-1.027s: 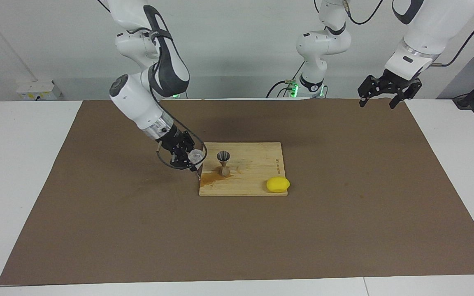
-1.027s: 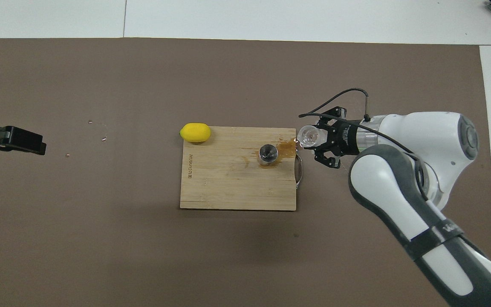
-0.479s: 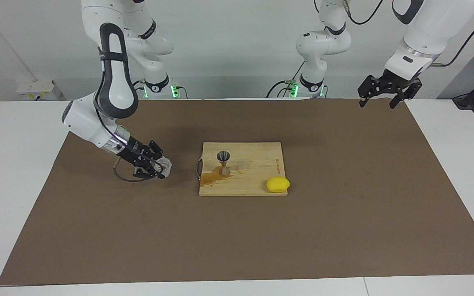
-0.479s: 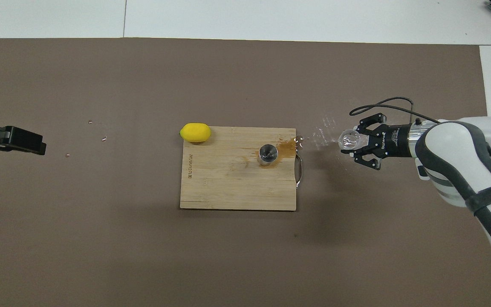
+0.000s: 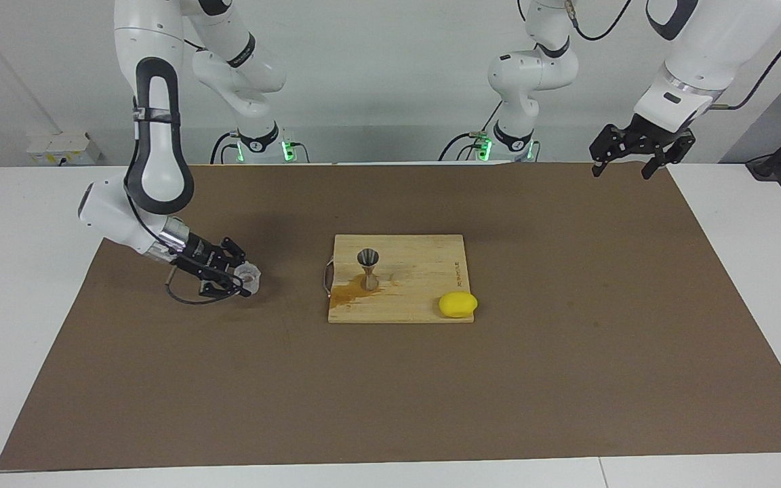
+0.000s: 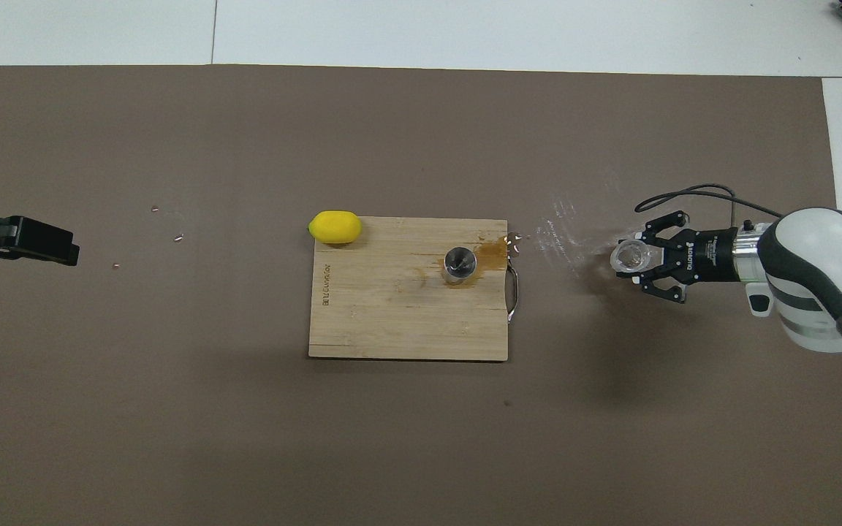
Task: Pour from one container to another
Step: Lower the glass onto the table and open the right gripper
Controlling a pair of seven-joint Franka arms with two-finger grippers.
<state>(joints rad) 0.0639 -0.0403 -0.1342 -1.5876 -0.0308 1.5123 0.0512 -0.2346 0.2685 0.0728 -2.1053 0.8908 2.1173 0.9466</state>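
The glass cup (image 5: 249,274) is small, clear and thick-walled, and looks empty. The right hand (image 5: 240,276) pinches it, fingers pressed against its sides, low over the brown mat (image 5: 390,379) toward the right arm's end of the tabletop (image 5: 24,271); in the overhead view it sits at about 3 o'clock from the wooden board (image 6: 406,321), well apart from it. Whether the cup touches the mat cannot be told.

The metal jigger (image 5: 368,268), hourglass-shaped and silver-grey, stands upright on the board near the edge toward the right arm's end. A brown puddle (image 5: 350,293) stains the board at its foot, and wet streaks (image 6: 560,226) mark the mat between the board and the cup. A yellow lemon (image 5: 458,304) lies at the board's corner, at about 10 o'clock from the jigger in the overhead view.

The left hand (image 5: 641,152) waits, fingers spread and holding nothing, raised over the middle of the mat's edge at the left arm's end.

A second ago the right hand held the cup just beside the board's handle (image 5: 327,276); since then it has carried it away toward the right arm's end and lower. The jigger, the lemon and the left hand have not moved.
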